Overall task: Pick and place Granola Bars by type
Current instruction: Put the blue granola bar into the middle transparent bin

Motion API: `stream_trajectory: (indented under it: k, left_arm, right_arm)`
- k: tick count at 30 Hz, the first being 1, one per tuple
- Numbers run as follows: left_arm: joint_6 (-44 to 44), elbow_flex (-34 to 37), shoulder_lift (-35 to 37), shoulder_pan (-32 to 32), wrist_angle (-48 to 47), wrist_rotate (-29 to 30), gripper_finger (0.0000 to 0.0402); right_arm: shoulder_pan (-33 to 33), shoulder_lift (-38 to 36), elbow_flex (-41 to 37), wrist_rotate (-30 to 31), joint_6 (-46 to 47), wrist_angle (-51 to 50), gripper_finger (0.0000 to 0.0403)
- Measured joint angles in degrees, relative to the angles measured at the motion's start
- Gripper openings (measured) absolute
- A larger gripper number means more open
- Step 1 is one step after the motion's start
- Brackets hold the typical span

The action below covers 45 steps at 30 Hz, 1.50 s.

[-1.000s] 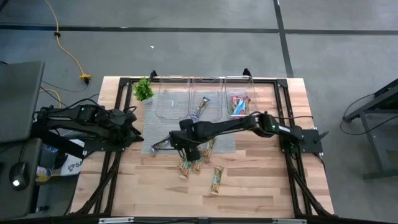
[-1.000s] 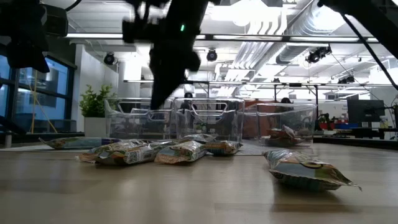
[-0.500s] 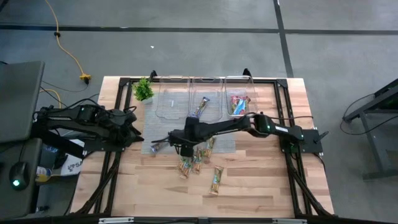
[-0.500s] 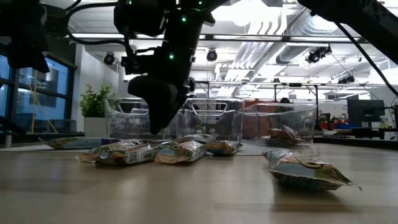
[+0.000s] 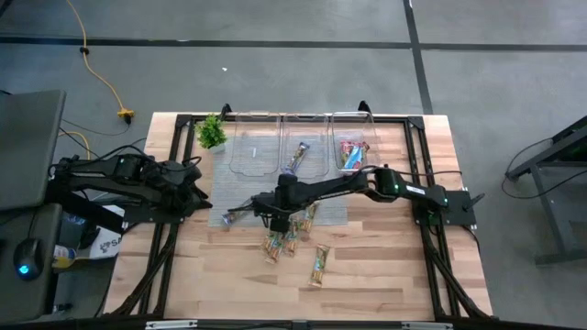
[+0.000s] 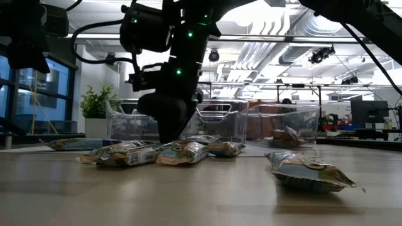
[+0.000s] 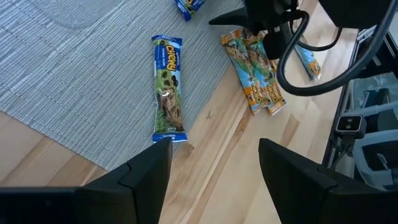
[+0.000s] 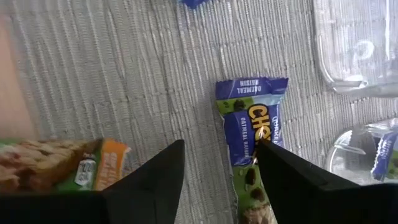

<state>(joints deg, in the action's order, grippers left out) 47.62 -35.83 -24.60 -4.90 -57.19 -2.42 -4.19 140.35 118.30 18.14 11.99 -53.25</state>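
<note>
Several granola bars lie near the table's middle. A blue bar lies flat on the grey mat, and an orange-green bar lies beside it. My right gripper hovers open just above the mat, with the blue bar close to one finger. Whether that finger touches the bar, I cannot tell. My left gripper waits open at the table's left side. Another blue bar lies at the mat's edge before it.
Three clear bins stand in a row at the far edge; the middle and right ones hold bars. A small plant stands at the far left. Orange-green bars cluster on the wood near the mat, one more nearer the front.
My right gripper has come down toward the mat and the bars, rolling about its own axis as it sank. The bars lie where they were.
</note>
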Motion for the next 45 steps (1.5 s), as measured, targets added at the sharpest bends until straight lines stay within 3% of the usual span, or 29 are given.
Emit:
stream_trajectory:
  k: [20,34,45]
  left_arm:
    - [-2.6,0.0,0.0,0.0,0.0,-0.1,0.0231]
    - [-2.6,0.0,0.0,0.0,0.0,-0.2,0.0231]
    - [-2.6,0.0,0.0,0.0,0.0,-0.5,0.0231]
  right_arm:
    - [2.5,-0.3,0.0,-4.7,5.1,-0.4,0.0193]
    - [4.2,-1.2,0.1,-9.5,10.5,0.5,0.0164]
    - [3.7,-2.6,0.0,-10.2,7.5,0.6,0.0193]
